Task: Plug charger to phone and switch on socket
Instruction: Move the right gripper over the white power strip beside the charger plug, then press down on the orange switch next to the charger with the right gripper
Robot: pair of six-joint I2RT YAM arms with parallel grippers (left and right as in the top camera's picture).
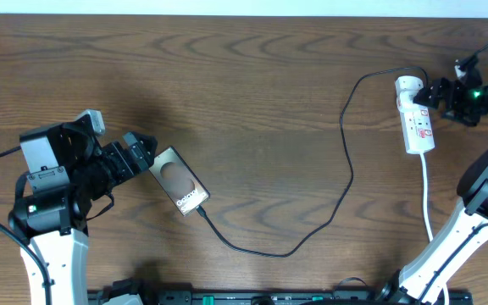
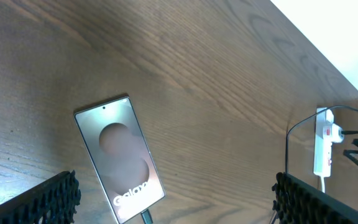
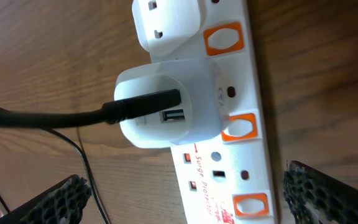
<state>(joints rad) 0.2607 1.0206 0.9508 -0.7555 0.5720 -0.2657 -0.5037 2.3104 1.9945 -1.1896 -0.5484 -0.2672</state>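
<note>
The narrow white power strip with orange-red switches (image 1: 417, 119) lies directly under the nearer right gripper (image 1: 441, 93), its long axis running between the spread, empty fingers. The thin black charger cable (image 1: 346, 169) appears seated in the flat silver phone (image 1: 179, 180), beside the spread left gripper (image 1: 140, 154).

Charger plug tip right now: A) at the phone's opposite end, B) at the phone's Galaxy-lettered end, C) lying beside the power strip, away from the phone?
B: in the left wrist view the charger tip meets the phone at its Galaxy-lettered end; the overhead view agrees.
</note>
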